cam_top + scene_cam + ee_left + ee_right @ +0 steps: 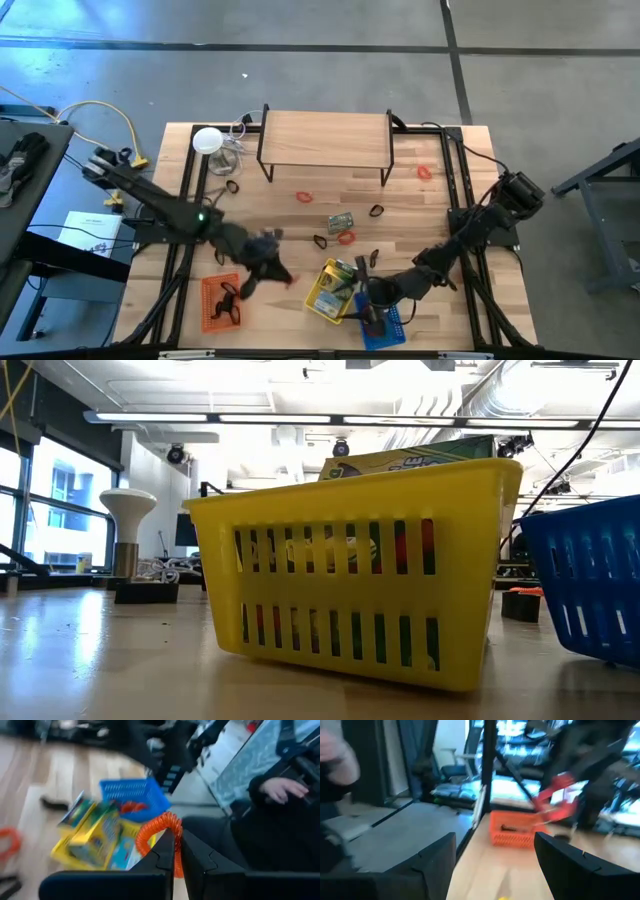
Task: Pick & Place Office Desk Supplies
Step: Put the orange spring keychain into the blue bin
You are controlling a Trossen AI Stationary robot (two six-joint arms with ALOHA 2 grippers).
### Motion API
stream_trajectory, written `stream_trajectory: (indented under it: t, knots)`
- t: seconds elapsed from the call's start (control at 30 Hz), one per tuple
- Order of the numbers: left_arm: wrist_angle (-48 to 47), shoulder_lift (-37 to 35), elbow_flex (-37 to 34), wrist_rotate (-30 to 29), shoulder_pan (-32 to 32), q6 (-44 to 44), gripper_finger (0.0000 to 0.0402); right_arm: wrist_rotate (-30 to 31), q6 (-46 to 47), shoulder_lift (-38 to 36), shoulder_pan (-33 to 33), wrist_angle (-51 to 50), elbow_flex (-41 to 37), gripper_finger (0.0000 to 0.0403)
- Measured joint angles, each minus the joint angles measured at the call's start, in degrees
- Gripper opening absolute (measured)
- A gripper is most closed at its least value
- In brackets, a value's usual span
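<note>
1. Left side first: your left gripper (283, 274) hangs over the table's front centre, between the orange basket (219, 301) and the yellow basket (333, 290). Its jaws are pinched on a red rubber band (159, 839), which loops up out of the fingertips in the left wrist view.
2. That band is thin, soft and very light, so I judge it will flop and may cling to a pad on release. Take the loose ones across a single strand; they lie too flat to scoop.
3. The orange basket, at the gripper's 8 o'clock in the high view, already holds dark clip-like pieces.
4. More supplies lie loose mid-table: a red band (305, 197) near the wooden shelf (325, 140), a green-and-silver packet (341, 222), another red band (346, 237) just below it, and black clips (377, 210) around them. A further red band (425, 172) lies at the shelf's 4 o'clock.
5. The yellow basket holds a crayon-style box and coloured items seen through its slats in the low view.
6. Your right gripper (371, 312) sits over the blue basket (385, 325), which holds something red; its jaws are spread wide and empty.
</note>
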Motion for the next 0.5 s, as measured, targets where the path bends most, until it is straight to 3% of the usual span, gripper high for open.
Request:
stream_trajectory:
  t: [0.17,0.33,0.5]
  knots:
    - [12.8,5.9,0.0,-5.7,-3.9,0.8,0.0010,0.3,-0.7,0.0,-3.1,4.4,0.0,0.0256]
    - [24.6,11.3,0.0,-5.5,-5.2,4.1,0.0010,-7.9,2.6,0.0,-6.1,5.1,0.0,0.0256]
    - [29.8,13.9,0.0,-4.8,-5.3,8.0,0.0010,-14.1,4.8,0.0,-7.6,4.6,0.0,0.0256]
